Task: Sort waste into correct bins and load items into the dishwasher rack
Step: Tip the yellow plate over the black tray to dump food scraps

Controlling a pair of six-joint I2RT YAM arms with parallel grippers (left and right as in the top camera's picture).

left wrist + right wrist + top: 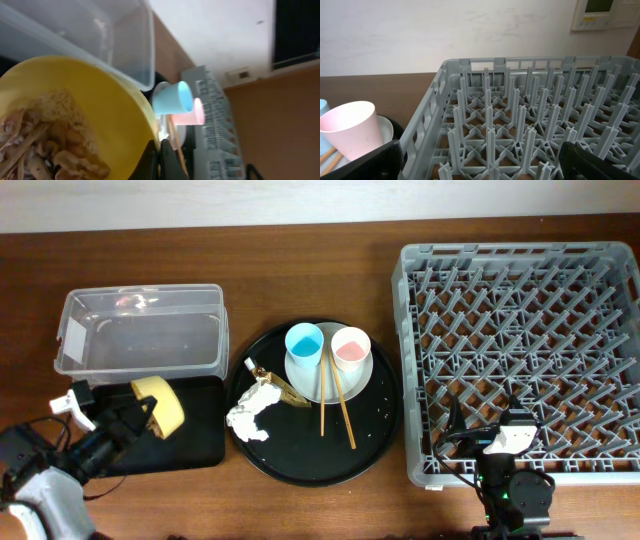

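Note:
My left gripper (140, 415) is shut on the rim of the yellow bowl (163, 404) and holds it tipped on its side over the shallow black tray (195, 438). The left wrist view shows tan food scraps (45, 142) inside the bowl (105, 110) and the closed gripper (159, 161) pinching its edge. On the plate (355, 380) stand the blue cup (303, 343) and the pink cup (350, 348). Chopsticks (335, 408), a white tissue wad (252, 414) and a gold wrapper (277, 384) lie beside it. My right gripper (482, 167) hangs open over the dishwasher rack (520, 350), near its front edge.
The clear tub (140, 330) stands behind the black tray at far left. The large round black tray (300, 460) sits between the bins and the rack. The rack's upright pegs (520, 115) fill the right wrist view, with the pink cup (350, 127) at its left.

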